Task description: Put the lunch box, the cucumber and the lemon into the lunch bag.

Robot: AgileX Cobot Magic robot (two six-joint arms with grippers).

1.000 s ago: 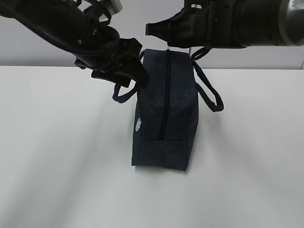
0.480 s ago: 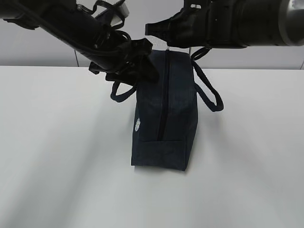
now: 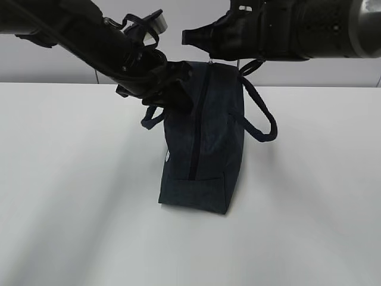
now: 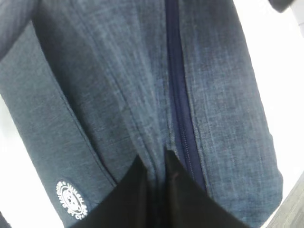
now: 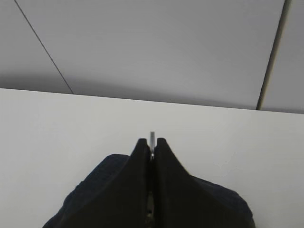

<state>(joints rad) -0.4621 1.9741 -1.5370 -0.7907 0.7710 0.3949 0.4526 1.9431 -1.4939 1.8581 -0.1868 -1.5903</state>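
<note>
Lunch bag (image 3: 202,143) upright mid-table, zipper (image 4: 178,95) still closed end to end. Right gripper (image 5: 151,147) pinching the metal ring pull (image 5: 152,137) at the bag's far end; left gripper (image 4: 154,166) pressed tight on a fabric fold just beside the zipper. Best bet imo: brace w/ left, pull the ring slow & straight along the zipper. Box, cuke, lemon not in view.

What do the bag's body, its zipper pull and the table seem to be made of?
Lunch bag: woven fabric, matte navy; heathered weave and stitched seams show, and it creases where the left gripper pinches it.
Zipper pull, shut in the right gripper: thin pale-grey sliver, probably metal; too little shows.
Table: smooth matte white, possibly laminate; uncertain.
</note>
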